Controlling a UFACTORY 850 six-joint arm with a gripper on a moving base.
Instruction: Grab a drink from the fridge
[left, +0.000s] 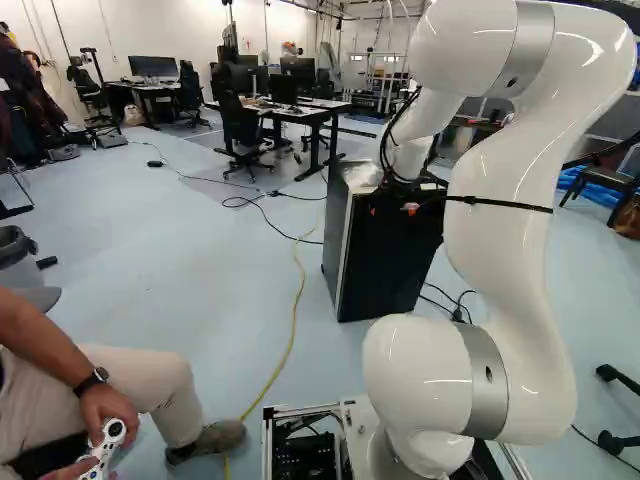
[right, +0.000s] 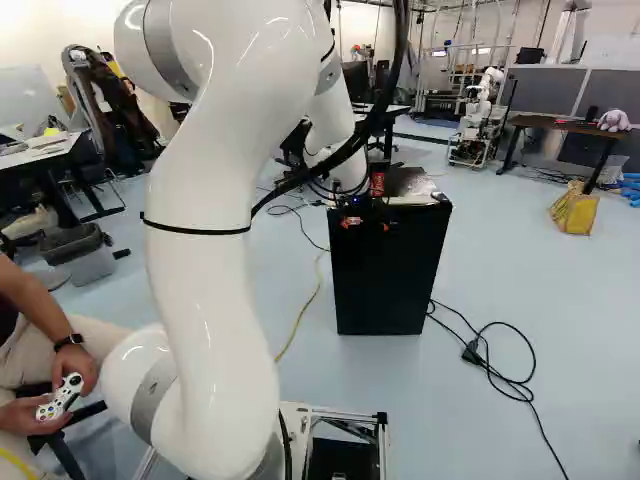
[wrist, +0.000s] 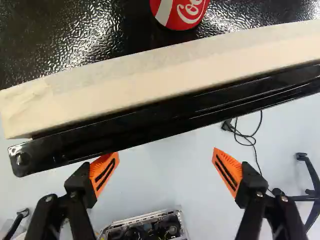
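Reaching over the front of the fridge (right: 390, 275), which looks closed. Gripper (wrist: 166, 171): jaws spread wide, nothing between them. Red can (wrist: 180, 13) sits on the fridge top, ahead of the gripper. Status: approach only, no drink in grip. Remaining, as judged: advance to can, close, lift away. Obstacle: black front edge (wrist: 185, 112) lies between jaws and can; a low approach could snag. Surroundings: black plug (right: 472, 352) on floor beside fridge; yellow bag (right: 575, 210) farther off.
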